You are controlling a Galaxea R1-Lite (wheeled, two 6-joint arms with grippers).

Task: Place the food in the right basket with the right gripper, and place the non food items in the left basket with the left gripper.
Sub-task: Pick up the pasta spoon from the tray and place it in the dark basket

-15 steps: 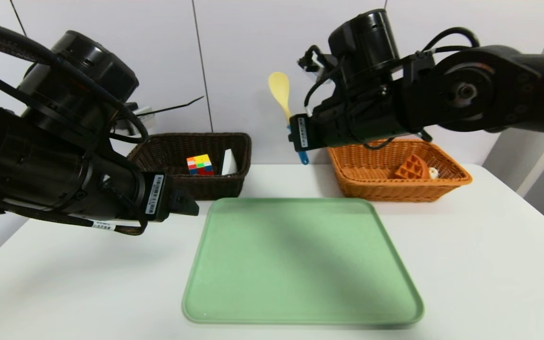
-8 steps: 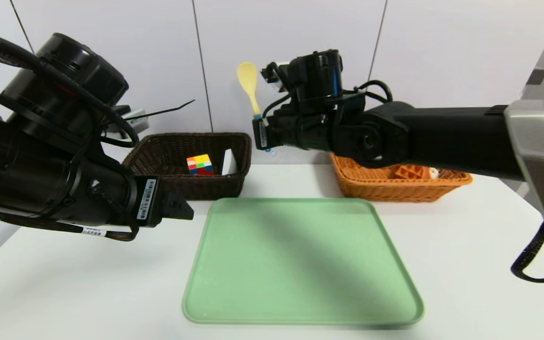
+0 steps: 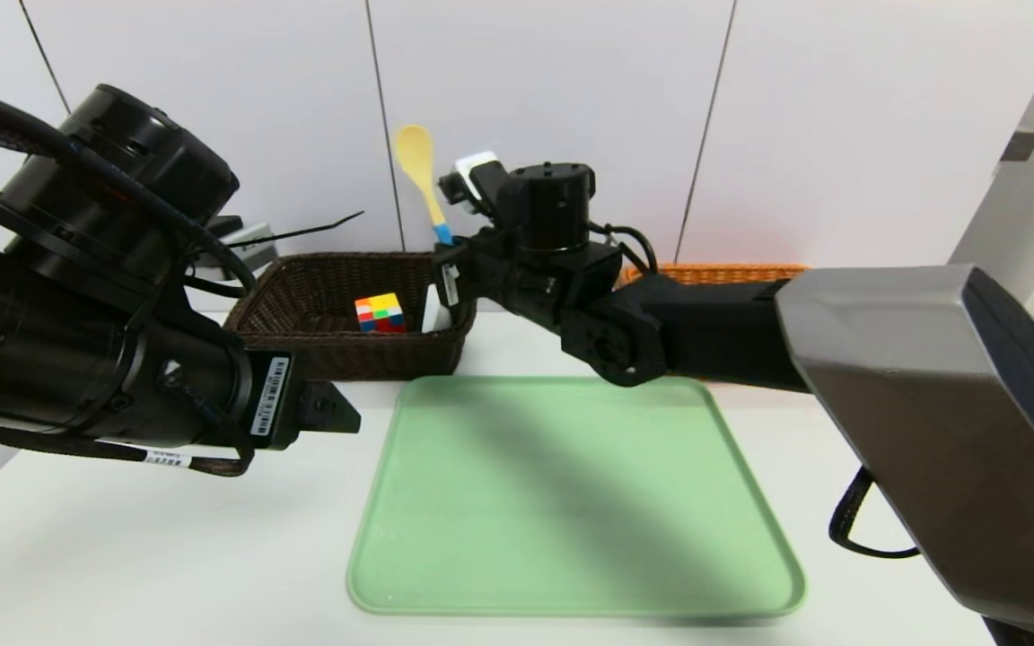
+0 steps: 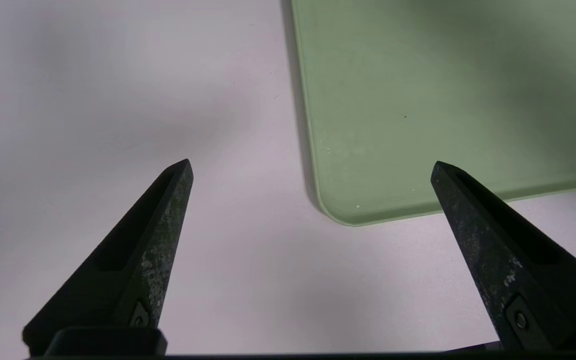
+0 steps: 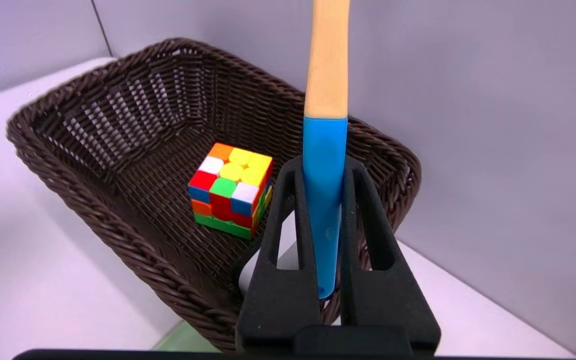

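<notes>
My right gripper [image 3: 445,262] [image 5: 323,167] is shut on the blue handle of the wooden spoon [image 3: 418,170] [image 5: 324,200]. It holds the spoon upright over the near right end of the dark brown left basket [image 3: 319,283] [image 5: 118,115]. Inside that basket lie the multicoloured cube [image 3: 380,314] [image 5: 230,187] and the white case [image 3: 434,309] [image 5: 249,275]. Only the back rim of the orange right basket [image 3: 714,271] shows behind my right arm, and the food is hidden. My left gripper [image 3: 337,417] [image 4: 312,167] hangs open and empty over the table at the tray's left.
A bare green tray [image 3: 571,502] [image 4: 418,100] lies mid-table, in front of both baskets. The white wall rises right behind the baskets. My right arm stretches from the front right over the tray, in front of the orange basket.
My right arm has swung left with the spoon, from beside the orange basket to above the dark basket. The left arm has drawn back slightly.
</notes>
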